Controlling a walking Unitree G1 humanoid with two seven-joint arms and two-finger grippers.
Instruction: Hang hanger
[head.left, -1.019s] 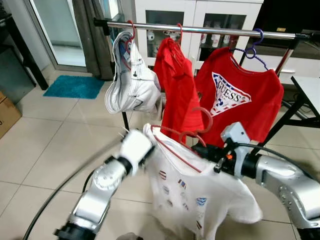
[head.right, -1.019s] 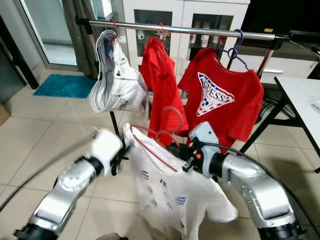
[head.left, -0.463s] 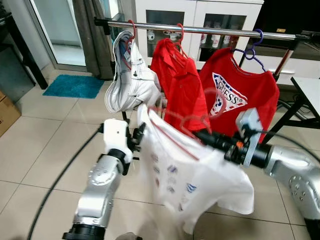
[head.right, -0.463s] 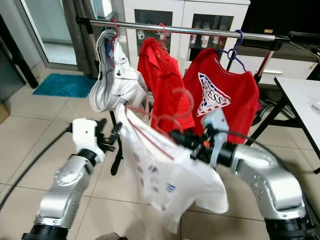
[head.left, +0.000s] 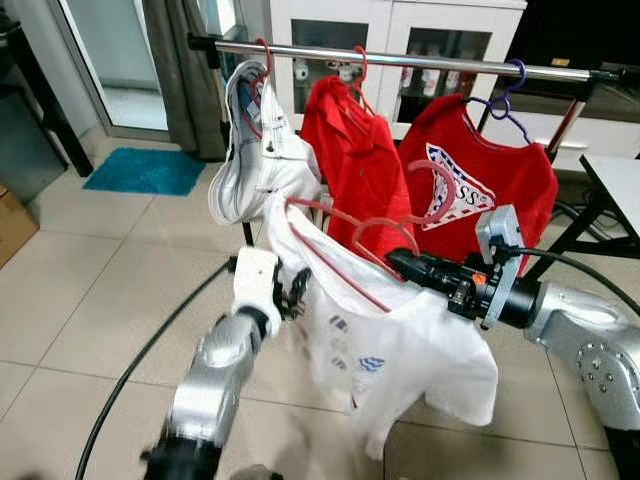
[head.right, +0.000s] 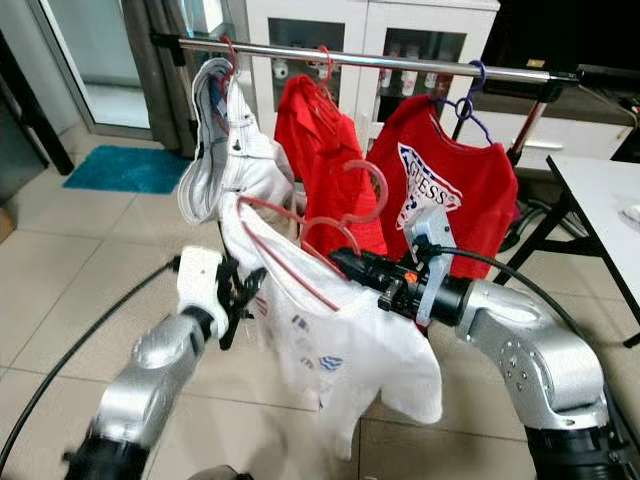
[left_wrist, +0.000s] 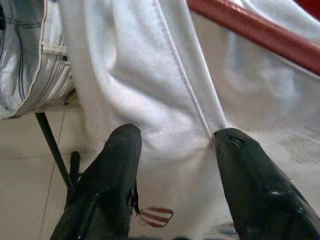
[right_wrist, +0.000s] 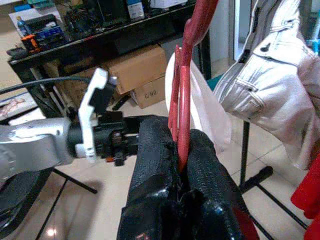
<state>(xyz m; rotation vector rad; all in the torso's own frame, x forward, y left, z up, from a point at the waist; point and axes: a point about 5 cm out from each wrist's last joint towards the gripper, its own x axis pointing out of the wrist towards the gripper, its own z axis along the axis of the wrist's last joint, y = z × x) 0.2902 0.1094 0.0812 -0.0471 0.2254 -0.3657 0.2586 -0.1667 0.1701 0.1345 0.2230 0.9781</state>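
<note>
The red hanger (head.left: 385, 228) carrying a white printed shirt (head.left: 385, 345) sits pinched at its neck between the clenched fingers of the right gripper (head.left: 400, 264), below and in front of the silver rail (head.left: 400, 62). The left gripper (head.left: 295, 292), fingers (left_wrist: 112, 175) spread apart, presses against the shirt's hanging shoulder without clasping it. On the rail hang a white denim garment (head.left: 262, 160), a red shirt (head.left: 355, 165) and a red Guess tee (head.left: 480, 190), crowding the space above the hook. Since a moment ago the hanger has risen closer to the rail, and the left gripper has stayed at about the same height beside the shirt.
</note>
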